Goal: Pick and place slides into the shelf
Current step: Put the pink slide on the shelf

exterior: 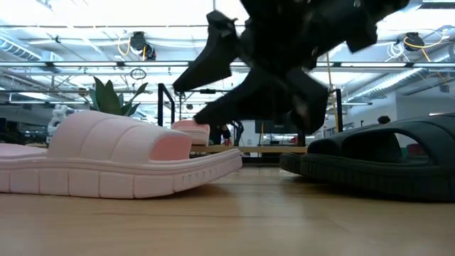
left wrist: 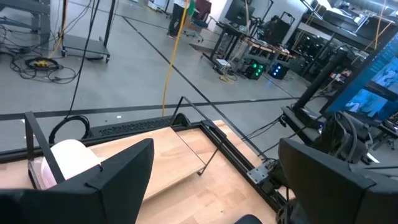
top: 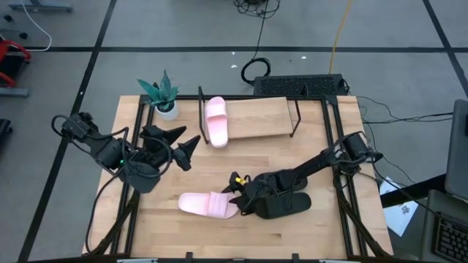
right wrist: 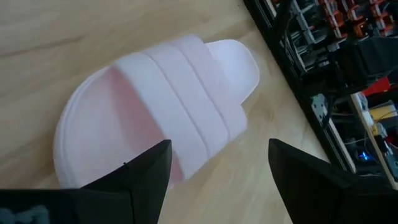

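Already one pale pink slide (top: 216,120) is seen lying on the shelf (top: 259,117) at its left end, just beside the black wire end frame. The second pink slide (top: 208,204) is laid flat on the wooden surface (top: 292,234) near the front edge, well apart from the shelf. A black slide (top: 287,205) is seen just to its right on the surface, partly covered by the right arm; whether a second black one lies with it cannot be told from above, though in the low view two dark straps (exterior: 370,153) are shown side by side.

The right tool (top: 238,191) is held just above the pink slide on the surface, its fingers partly open on either side of the strap and nothing gripped. The left tool (top: 183,144) is held over the left part of the surface, pointed toward the shelf, its fingers spread wide and empty. A small potted plant (top: 162,95) is placed at the back left corner.
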Controlling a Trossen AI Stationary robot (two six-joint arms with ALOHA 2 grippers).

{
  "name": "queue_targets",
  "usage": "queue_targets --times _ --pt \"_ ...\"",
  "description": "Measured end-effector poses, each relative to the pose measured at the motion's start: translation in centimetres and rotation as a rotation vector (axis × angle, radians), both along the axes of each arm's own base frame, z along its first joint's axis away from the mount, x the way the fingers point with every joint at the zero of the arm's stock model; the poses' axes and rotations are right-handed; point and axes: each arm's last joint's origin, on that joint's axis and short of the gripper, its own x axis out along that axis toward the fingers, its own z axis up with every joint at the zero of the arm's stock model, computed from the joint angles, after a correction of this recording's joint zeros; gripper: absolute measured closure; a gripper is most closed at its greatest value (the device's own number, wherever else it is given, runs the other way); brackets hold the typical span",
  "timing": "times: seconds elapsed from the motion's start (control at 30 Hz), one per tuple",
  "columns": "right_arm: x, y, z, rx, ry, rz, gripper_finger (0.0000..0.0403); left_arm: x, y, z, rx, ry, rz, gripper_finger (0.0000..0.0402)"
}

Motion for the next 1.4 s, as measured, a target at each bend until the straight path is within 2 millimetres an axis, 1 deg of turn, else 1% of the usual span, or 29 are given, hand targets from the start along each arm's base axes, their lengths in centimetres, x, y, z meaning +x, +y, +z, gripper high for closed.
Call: queue_targets --times 0.1,0.2,0.43,0.8,0.9,1.2,1.4 --pt "0.2 0.3 -1.0 -0.018 -0.01 0.002 0.0145 0.1 0.2 0.0 0.0 0.0 0.008 0.0055" --pt "0.2 0.8 -1.3 -0.058 -0.025 0.011 0.0145 0.2 0.3 0.0 0.0 0.001 0.015 0.0055" --pt "0.3 0.9 -1.0 -0.054 -0.052 0.006 0.0145 0.2 0.4 0.0 0.01 0.01 0.013 0.0055" --pt "0.2 0.9 -1.1 -0.036 -0.037 -0.006 0.0145 0.2 0.4 0.0 0.011 0.014 0.009 0.0055" --pt "0.1 1.2 -1.1 -0.024 -0.036 -0.007 0.0145 0.2 0.4 0.0 0.011 0.015 0.008 0.0055" --pt "-0.5 2.9 -1.2 -0.034 -0.037 0.047 0.0145 0.2 0.4 0.0 0.01 0.014 0.008 0.0055" --pt "-0.4 2.5 -1.3 -0.032 -0.019 0.032 0.0145 0.2 0.3 0.0 0.009 0.014 0.007 0.0055"
